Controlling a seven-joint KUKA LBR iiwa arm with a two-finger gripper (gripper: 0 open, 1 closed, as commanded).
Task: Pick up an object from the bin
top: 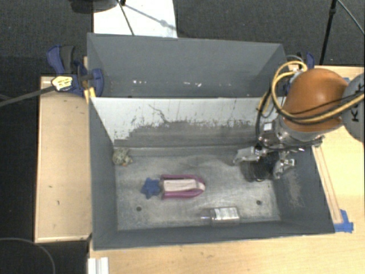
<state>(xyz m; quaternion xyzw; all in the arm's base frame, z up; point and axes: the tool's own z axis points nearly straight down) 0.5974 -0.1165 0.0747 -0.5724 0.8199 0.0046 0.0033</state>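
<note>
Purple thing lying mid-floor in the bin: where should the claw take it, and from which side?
Probably at the middle of the purple thing, from straight above, closing across its short width. It lies flat with its length left to right, and bare floor runs along both long sides. Stay off its left end, where a blue piece lies against it.

Orange wrist cover (312,99), yellow and black cables (278,80)
</note>
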